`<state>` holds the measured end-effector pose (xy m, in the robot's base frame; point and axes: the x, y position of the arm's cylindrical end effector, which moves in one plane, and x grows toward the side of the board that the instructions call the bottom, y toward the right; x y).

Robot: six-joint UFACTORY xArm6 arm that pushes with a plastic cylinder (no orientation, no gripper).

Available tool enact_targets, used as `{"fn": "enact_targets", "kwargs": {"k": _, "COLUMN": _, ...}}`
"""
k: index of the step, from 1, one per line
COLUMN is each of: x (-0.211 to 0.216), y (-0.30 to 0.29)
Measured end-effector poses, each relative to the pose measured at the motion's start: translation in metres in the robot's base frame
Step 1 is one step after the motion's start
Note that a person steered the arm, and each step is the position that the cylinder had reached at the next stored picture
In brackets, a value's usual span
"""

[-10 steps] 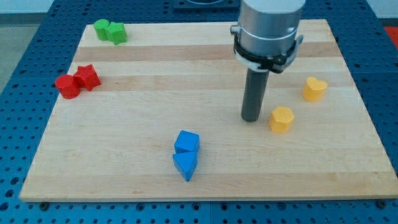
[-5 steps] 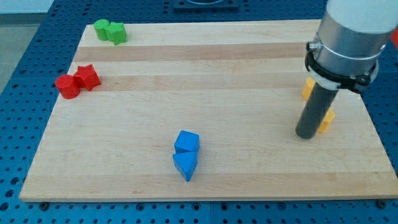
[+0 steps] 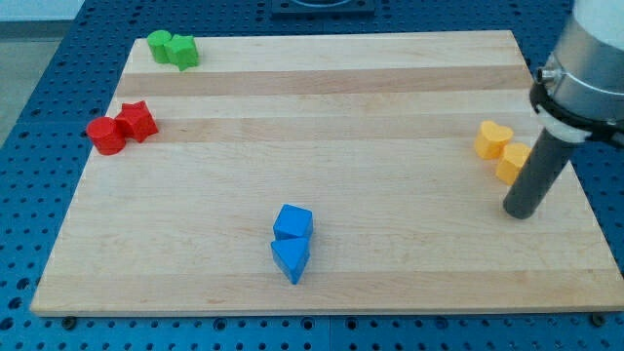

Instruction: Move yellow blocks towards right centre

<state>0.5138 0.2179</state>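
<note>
1. I count eight blocks in four pairs; two yellow, two red, two green, two blue.
2. The yellow heart-shaped block point(image 3: 492, 139) sits near the board's right edge, about mid-height; the second yellow block point(image 3: 511, 161) touches it on its lower right, its shape partly hidden behind my rod.
3. My tip point(image 3: 521, 212) rests on the board just below and right of that second yellow block, the rod's side against or just beside it; I cannot tell which.
4. This arm carries no claw, only the rod, so there is nothing clenched or released.
5. The red pair point(image 3: 121, 128) lies at the view's left; the green pair point(image 3: 173, 49) at the top left; the blue cube point(image 3: 292, 222) and blue triangular block point(image 3: 291, 259) touch near bottom centre.
6. The surface is a pale wooden board point(image 3: 322, 117); it lies on a blue perforated table point(image 3: 39, 88).
</note>
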Motion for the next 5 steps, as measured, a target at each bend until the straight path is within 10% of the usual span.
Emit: {"fn": "enact_targets", "kwargs": {"k": 5, "x": -0.053, "y": 0.000}}
